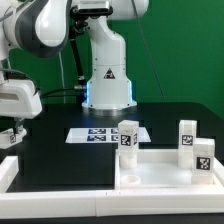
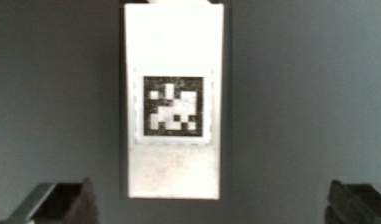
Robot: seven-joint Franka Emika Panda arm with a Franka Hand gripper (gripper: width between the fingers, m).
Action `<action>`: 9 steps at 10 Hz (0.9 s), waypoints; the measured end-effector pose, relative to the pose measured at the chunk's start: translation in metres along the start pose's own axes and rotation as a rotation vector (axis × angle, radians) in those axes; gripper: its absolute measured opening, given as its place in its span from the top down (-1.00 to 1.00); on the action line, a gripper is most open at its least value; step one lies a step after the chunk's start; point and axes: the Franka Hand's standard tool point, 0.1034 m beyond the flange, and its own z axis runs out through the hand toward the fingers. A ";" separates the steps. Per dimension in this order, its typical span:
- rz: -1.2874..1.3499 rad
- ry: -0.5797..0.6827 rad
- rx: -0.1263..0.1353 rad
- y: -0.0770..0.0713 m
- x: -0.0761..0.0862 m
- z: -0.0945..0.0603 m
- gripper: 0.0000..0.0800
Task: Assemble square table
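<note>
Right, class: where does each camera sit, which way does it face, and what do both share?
Exterior view: off the arm, facing the base across the table, over the slab; base, arm and end effector show.
Wrist view: on the wrist, looking past the open end effector at a tagged leg; only fingertips show.
Shared: the end effector; that leg I cannot pick out in the exterior view.

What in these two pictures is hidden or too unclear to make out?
- End effector: in the wrist view only the fingertips show, cut by the frame edge.
- Leg block: wrist view blurred; tag pattern still visible.
- Square tabletop: cut off by the exterior view's edge.
- Marker board: partly hidden behind an upright leg.
</note>
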 end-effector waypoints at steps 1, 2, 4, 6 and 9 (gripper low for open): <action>0.000 -0.020 0.013 -0.002 -0.002 0.001 -0.62; 0.000 -0.054 0.039 0.000 -0.007 0.002 -0.62; 0.006 -0.195 0.099 0.006 -0.011 0.003 -0.62; -0.002 -0.333 0.115 0.015 -0.005 0.004 -0.62; 0.030 -0.580 0.160 0.012 -0.011 0.004 -0.62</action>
